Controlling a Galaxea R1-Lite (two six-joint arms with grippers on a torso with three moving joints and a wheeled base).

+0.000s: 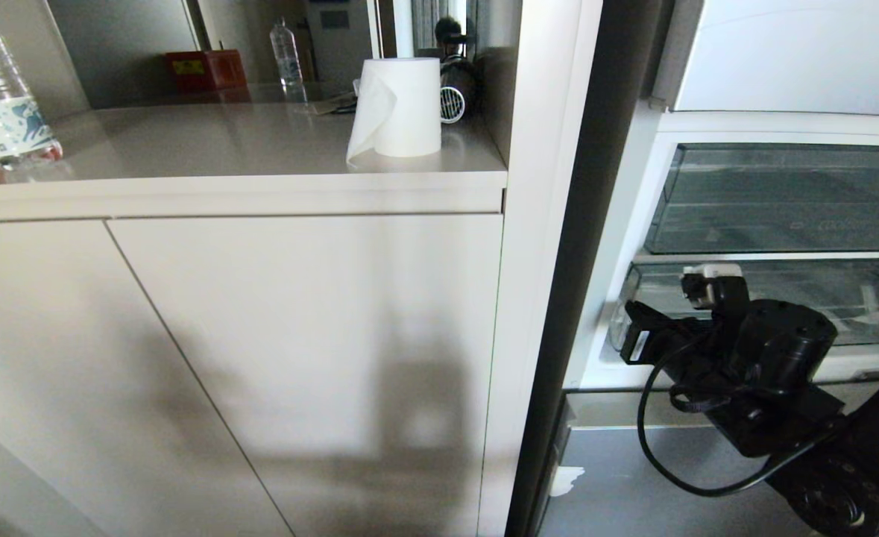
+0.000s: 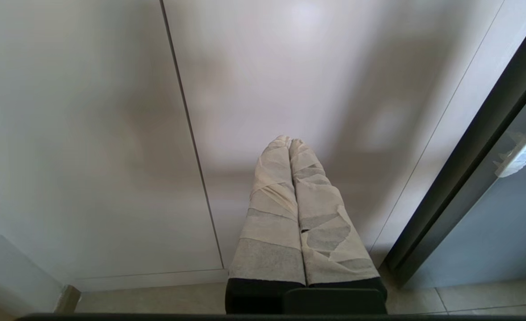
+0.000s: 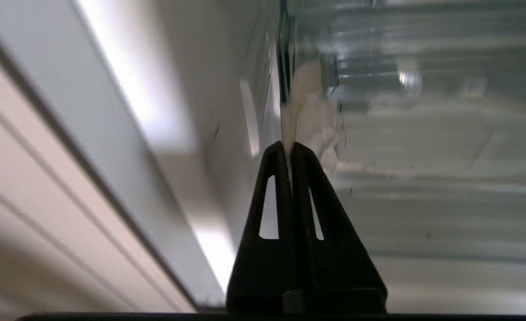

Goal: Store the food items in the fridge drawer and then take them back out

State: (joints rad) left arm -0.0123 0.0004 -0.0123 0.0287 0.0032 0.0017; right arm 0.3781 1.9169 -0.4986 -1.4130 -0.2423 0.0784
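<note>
**Thin grip on the drawer's front edge: where it could slip**

Our right gripper (image 3: 290, 149) has its jaws pressed together on the front lip of the fridge drawer (image 1: 857, 298), at the corner where white tape scraps (image 3: 309, 116) cling to the clear plastic. Only the fingertips seem to pinch the edge, so we judge the hold shallow. If we pull at an angle instead of straight out, the tips could slide off the smooth plastic, or catch the tape rather than the wall and peel it loose. A skewed pull at one corner might also jam the drawer on its runners.

Our left gripper (image 2: 289, 145), its taped fingers closed on nothing, hangs parked facing the cabinet door (image 2: 316, 89), well apart from the work.

We see no food items in any view, so we cannot tell where they sit. Above the gripped drawer lies a second clear drawer (image 1: 782, 201). The dark fridge frame (image 1: 581, 261) stands just beside our right arm. A paper towel roll (image 1: 402, 108) and a water bottle (image 1: 3, 97) stand on the counter (image 1: 208, 149).
</note>
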